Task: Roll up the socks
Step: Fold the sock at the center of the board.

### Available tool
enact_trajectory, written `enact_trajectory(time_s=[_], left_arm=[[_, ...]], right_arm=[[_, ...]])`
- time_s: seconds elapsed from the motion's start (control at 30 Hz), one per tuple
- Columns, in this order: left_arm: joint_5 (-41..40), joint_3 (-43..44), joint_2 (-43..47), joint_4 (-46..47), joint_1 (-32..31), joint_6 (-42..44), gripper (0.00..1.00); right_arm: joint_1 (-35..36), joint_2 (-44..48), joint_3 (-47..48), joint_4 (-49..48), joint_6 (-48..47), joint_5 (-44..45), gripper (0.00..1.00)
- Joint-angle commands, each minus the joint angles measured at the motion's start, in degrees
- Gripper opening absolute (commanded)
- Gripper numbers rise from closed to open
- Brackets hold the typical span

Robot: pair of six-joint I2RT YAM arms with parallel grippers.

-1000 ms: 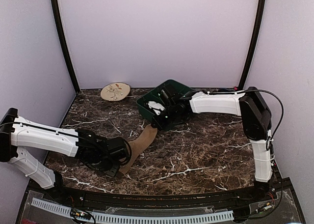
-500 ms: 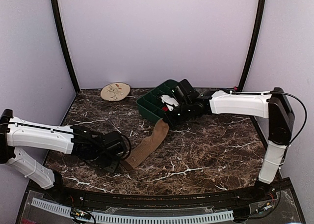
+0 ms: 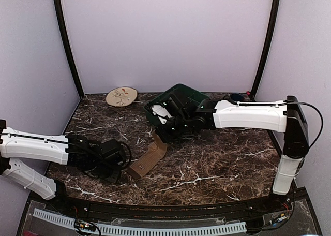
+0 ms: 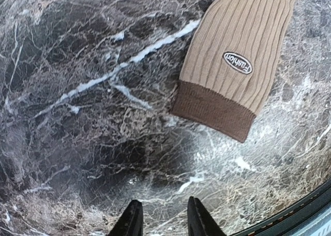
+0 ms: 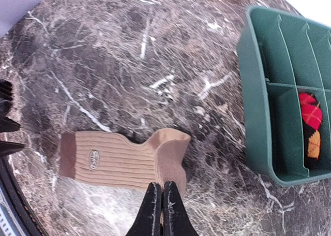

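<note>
I see a ribbed tan sock (image 5: 119,161) with a darker brown cuff (image 4: 214,109) and a black-and-white label (image 4: 238,62). The other sock (image 5: 312,127) shows red and orange diamonds on black. The bin (image 5: 256,91) is green, the counter (image 3: 217,158) dark brown marble veined white, the plate (image 3: 121,96) beige.

the fixed top camera looks down from above and behind both arm bases, taking in the whole table (image 3: 222,158) with the tan sock (image 3: 149,158) near its middle. the left wrist camera sits close over the sock's cuff, facing steeply down. the right wrist camera, farther back over the toe end, shares that sock and adds the green tray (image 5: 258,117) just past the toe.
</note>
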State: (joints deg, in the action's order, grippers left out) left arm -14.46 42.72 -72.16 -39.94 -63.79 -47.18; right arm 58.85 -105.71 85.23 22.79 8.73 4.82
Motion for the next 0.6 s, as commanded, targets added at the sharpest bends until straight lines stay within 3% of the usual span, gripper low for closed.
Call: enact_trajectory(time_s=[0.0, 0.37, 0.47, 0.57], left_arm=[[0.5, -1.7, 1.4, -0.4, 0.2, -2.9, 0.33], [-1.7, -2.6, 2.9, 2.0, 0.9, -5.5, 0.33], [-0.3, -2.2, 2.9, 6.1, 3.5, -4.3, 0.33], [6.1, -2.3, 2.6, 13.3, 9.4, -2.0, 0.34]], right_arm=[[2.9, -2.0, 4.0, 0.3, 2.4, 3.2, 0.00], [8.4, -6.4, 8.0, 1.7, 5.3, 5.2, 0.00], [8.9, -6.1, 7.3, 1.3, 6.0, 6.0, 0.00], [9.0, -5.4, 6.2, 0.7, 6.5, 6.8, 0.00]])
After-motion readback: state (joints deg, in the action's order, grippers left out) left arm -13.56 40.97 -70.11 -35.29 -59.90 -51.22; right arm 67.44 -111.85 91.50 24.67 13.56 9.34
